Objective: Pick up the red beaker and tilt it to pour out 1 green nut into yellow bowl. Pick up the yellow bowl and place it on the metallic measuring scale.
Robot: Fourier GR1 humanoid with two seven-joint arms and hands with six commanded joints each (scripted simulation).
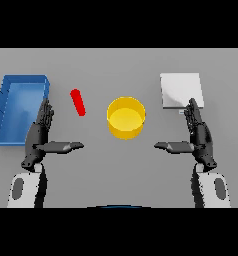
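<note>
A slim red beaker (78,102) stands upright on the grey table, left of centre. The round yellow bowl (126,117) stands in the middle, its inside looking empty. At the back right sits the flat metallic scale (181,89). My left hand (40,132) rests open below and to the left of the beaker, fingers straight and thumb pointing toward the centre. My right hand (198,134) mirrors it on the right, open, its fingertips reaching the scale's near edge. Neither hand touches the beaker or the bowl. No green nut is visible.
A blue rectangular bin (13,100) sits at the far left, right beside my left hand.
</note>
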